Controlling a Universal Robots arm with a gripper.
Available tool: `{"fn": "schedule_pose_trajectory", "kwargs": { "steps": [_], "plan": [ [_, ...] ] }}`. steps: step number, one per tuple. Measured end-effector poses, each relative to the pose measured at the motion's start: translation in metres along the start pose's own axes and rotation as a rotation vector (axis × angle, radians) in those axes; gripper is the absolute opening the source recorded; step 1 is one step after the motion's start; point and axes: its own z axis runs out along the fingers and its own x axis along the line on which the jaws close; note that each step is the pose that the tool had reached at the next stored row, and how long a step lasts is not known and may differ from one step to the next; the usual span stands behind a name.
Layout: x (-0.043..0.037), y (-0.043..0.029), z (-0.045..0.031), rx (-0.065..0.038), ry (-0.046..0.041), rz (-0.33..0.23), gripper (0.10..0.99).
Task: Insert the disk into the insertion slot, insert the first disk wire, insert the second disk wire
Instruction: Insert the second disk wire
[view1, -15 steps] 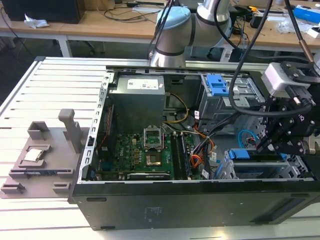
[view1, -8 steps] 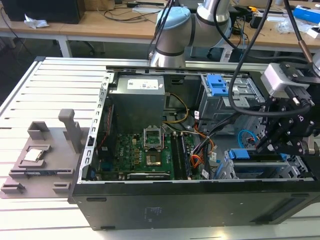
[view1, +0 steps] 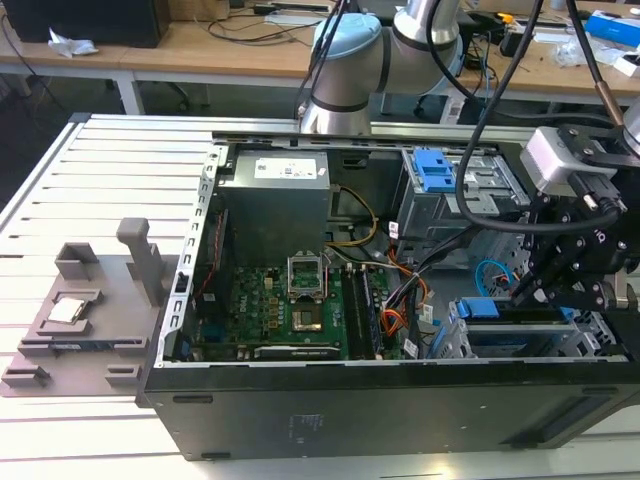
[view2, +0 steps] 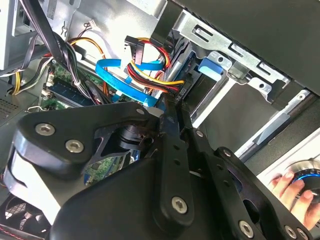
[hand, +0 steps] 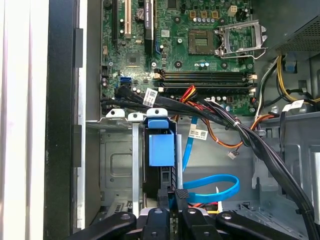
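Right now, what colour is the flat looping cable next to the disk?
Bright blue. The flat cable loops beside the disk, clearest in the first wrist view.

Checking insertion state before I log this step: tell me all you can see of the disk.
The disk sits on edge inside the silver sheet-metal insertion slot at the case's lower front corner. In the first wrist view its bright blue plastic carrier faces the camera, with a dark body edge beneath; the label is hidden. In the exterior view its blue end shows in the cage near the exterior view's right. The pincer is right at its rear end, beside a blue flat cable. Whether a wire is plugged in cannot be told.
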Motion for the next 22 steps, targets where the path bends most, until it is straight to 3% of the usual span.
{"fn": "schedule_pose_trajectory", "kwargs": {
  "steps": [6, 8, 9, 10, 11, 13, 15, 18, 22],
  "plan": [
    [0.0000, 0.0001, -0.0005, 0.000, -0.0020, 0.000, 0.173],
    [0.0000, 0.0001, -0.0008, 0.000, -0.0017, 0.000, 0.298],
    [0.0000, 0.0001, -0.0010, 0.000, -0.0017, 0.000, 0.298],
    [-0.0002, 0.0006, -0.0057, 0.000, -0.0014, 0.000, 0.298],
    [-0.0016, 0.0017, -0.0180, 0.000, -0.0013, 0.000, 0.298],
    [-0.0050, 0.0029, -0.0292, 0.000, -0.0004, 0.000, 0.282],
    [-0.0076, 0.0039, -0.0400, 0.000, 0.0007, 0.000, 0.153],
    [-0.0102, 0.0055, -0.0561, 0.000, 0.0023, 0.000, 0.106],
    [-0.0103, 0.0057, -0.0580, 0.000, 0.0024, 0.000, 0.106]
  ]
}}
